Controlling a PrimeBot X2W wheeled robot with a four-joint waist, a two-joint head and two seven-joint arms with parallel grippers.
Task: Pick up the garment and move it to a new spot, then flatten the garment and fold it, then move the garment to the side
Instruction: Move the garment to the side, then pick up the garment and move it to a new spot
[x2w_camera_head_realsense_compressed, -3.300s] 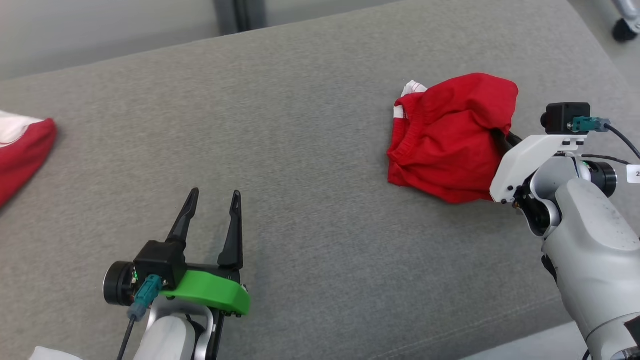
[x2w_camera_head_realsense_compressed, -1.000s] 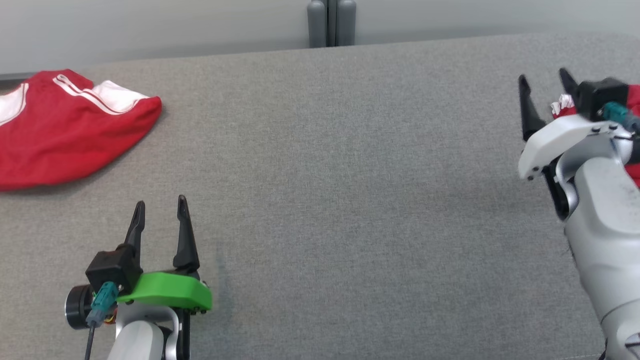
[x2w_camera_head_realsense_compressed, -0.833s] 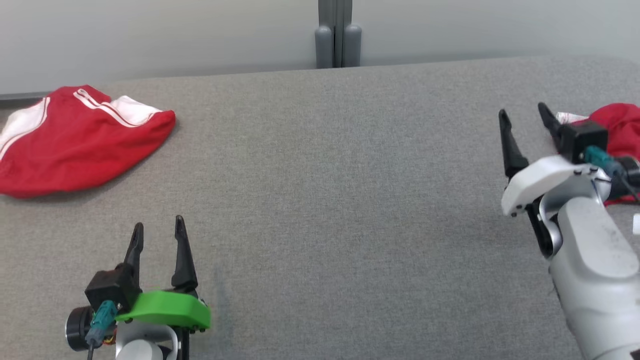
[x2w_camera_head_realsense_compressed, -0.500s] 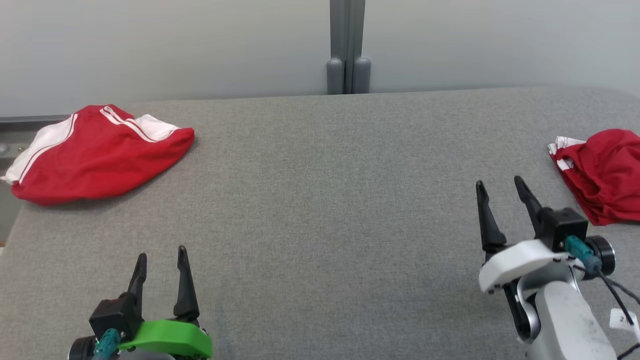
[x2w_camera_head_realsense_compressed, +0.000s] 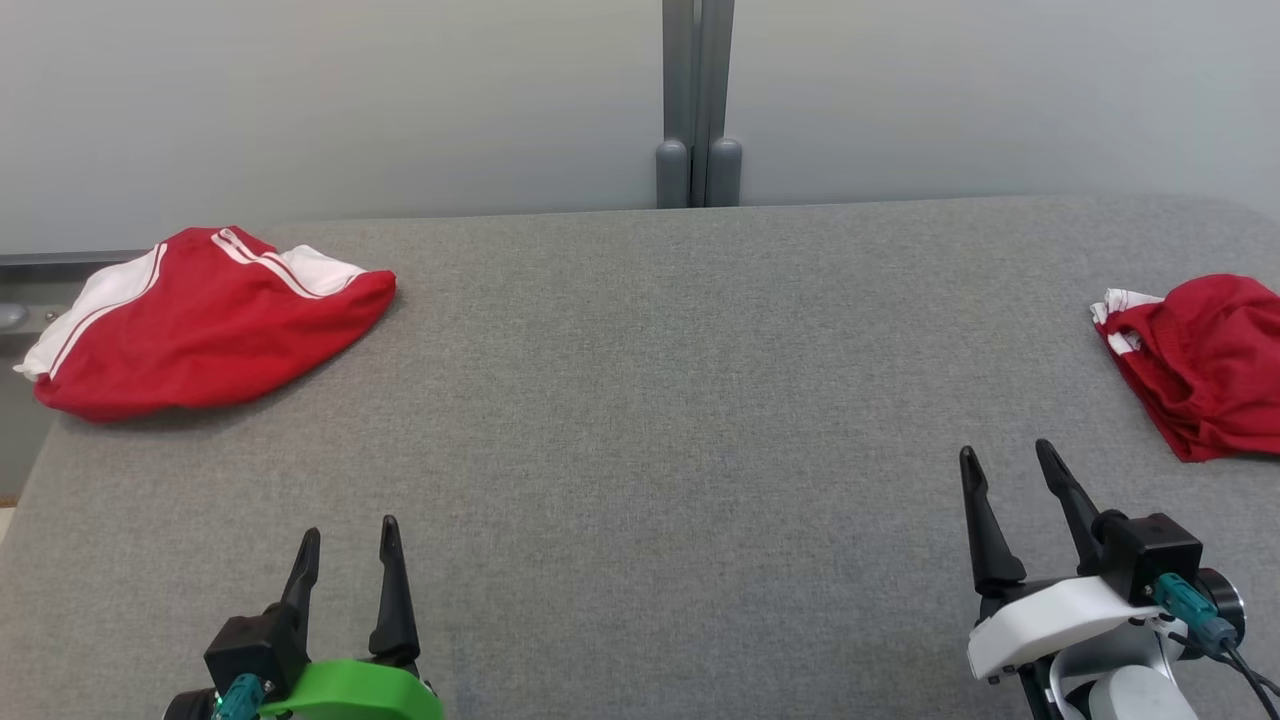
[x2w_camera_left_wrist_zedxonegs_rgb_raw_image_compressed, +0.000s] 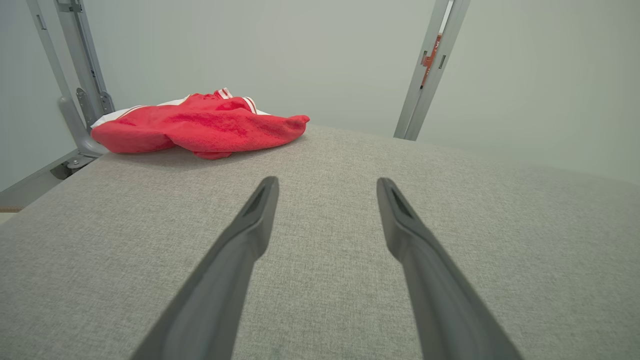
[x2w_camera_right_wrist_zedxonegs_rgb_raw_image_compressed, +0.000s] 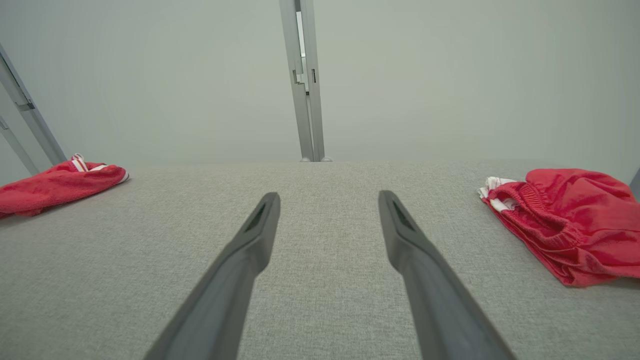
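- Grey surface (x2w_camera_head_realsense_compressed: 640, 400): a red garment lies at each end.
- Loose garment (x2w_camera_head_realsense_compressed: 200, 325): far-left corner, long axis running sideways. It is ahead-left of the left gripper (x2w_camera_head_realsense_compressed: 350, 535), the nearer one, and well apart from it.
- Bundled garment (x2w_camera_head_realsense_compressed: 1210, 365): right edge, ahead-right of the right gripper (x2w_camera_head_realsense_compressed: 1005, 452).
- Both grippers: low at the near edge, pointing forward, fingers spread, empty.

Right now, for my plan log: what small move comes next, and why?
Probably ease the left hand forward-left toward the red-and-white garment at the far left: that hand and the right hand stand open, empty, and the other red garment sits far right.
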